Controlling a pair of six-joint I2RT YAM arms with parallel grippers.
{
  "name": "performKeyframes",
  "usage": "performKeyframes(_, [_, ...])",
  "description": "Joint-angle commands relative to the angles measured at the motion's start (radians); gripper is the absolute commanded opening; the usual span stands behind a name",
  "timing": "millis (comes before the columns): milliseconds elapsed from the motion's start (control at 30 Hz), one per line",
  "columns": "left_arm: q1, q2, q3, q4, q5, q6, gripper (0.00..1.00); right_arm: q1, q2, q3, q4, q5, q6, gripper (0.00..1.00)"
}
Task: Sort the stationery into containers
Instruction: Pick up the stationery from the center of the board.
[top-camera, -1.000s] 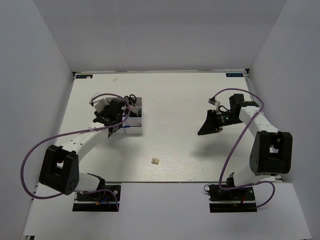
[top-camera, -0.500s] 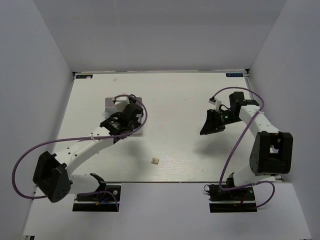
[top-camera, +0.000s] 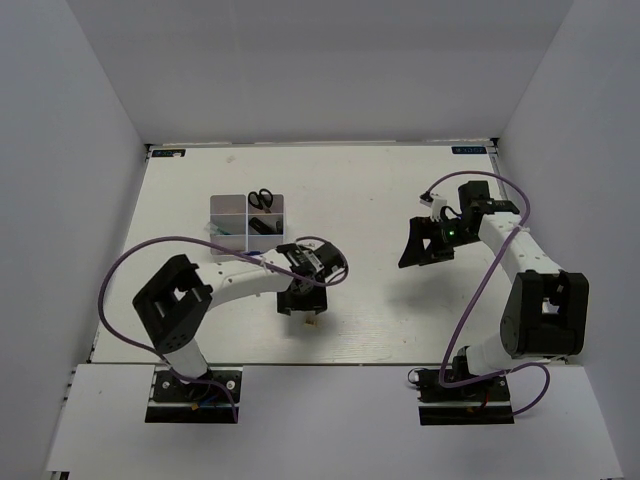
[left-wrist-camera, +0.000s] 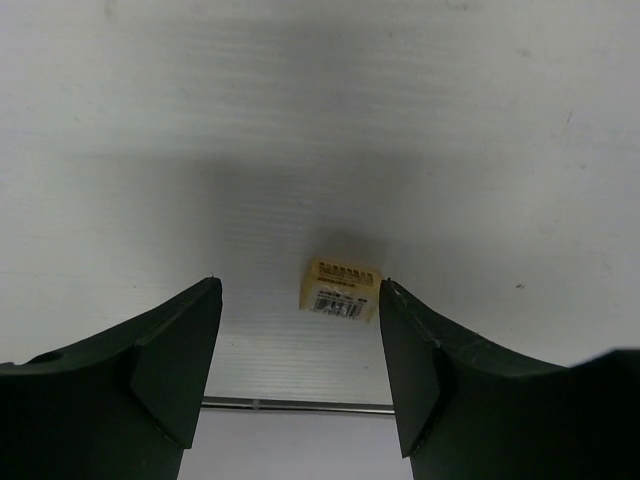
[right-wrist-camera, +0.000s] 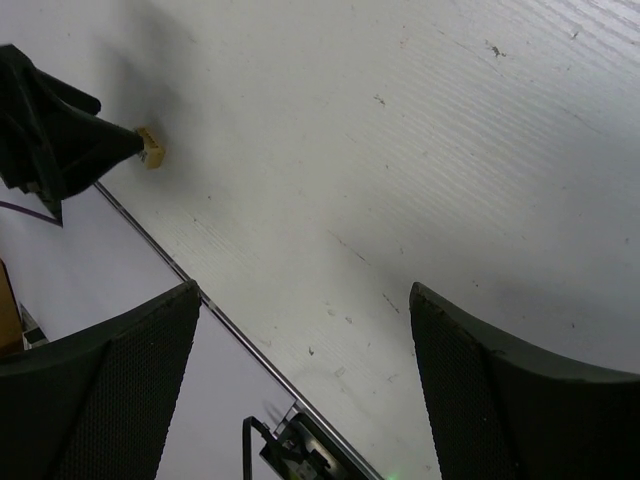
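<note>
Eraser: a small beige block with a printed barcode label, lying flat on the table near its front edge, well apart from the tray.
Left gripper: hangs over the eraser with its jaws spread wide and nothing held. The eraser lies between the two fingers, off-centre, just beside the one on the right of the wrist view. Whether they touch cannot be told.
Organiser tray: white, standing further back on the left half of the table. Black-handled scissors stand in its back right compartment.
Right gripper: held above bare table on the right side, jaws wide apart and empty.
Table: white, with faint scuffs.
Left wrist only: the barcode print and the eraser's place between the fingers.
Top view only: the tray and scissors. There the eraser shows as a pale speck at the tips of the left gripper, and the right gripper sits far to the right.
Right wrist only: a side glimpse of the eraser at the dark tip of the left gripper.
Change: a second ago the left arm was over the tray and the eraser lay alone in the open. The arm has since swung forward to the eraser, which has not moved. The right arm has barely shifted.
</note>
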Motion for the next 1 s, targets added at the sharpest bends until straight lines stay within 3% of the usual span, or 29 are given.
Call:
performKeyframes(0, [-0.042, 0.008, 0.032, -0.023, 0.047, 0.023, 0.74, -0.006, -0.029, -0.006, 0.018, 0.000, 0.010, 0.86])
performKeyframes(567, [-0.083, 0.114, 0.012, 0.056, 0.058, 0.095, 0.73, -0.007, -0.014, -0.001, 0.012, -0.014, 0.007, 0.86])
performKeyframes(667, [-0.083, 0.120, 0.018, 0.063, 0.048, 0.104, 0.63, -0.013, -0.014, -0.003, 0.009, -0.016, 0.005, 0.86])
performKeyframes(800, [-0.095, 0.114, 0.026, 0.038, 0.033, 0.115, 0.40, -0.013, -0.012, -0.001, 0.012, -0.016, 0.004, 0.86])
performKeyframes(833, [-0.098, 0.102, 0.024, 0.032, 0.019, 0.109, 0.29, -0.012, -0.011, -0.004, 0.010, -0.017, 0.005, 0.86])
performKeyframes(967, [-0.098, -0.005, -0.011, -0.006, -0.031, 0.099, 0.22, -0.013, -0.008, -0.004, 0.012, -0.019, 0.001, 0.86])
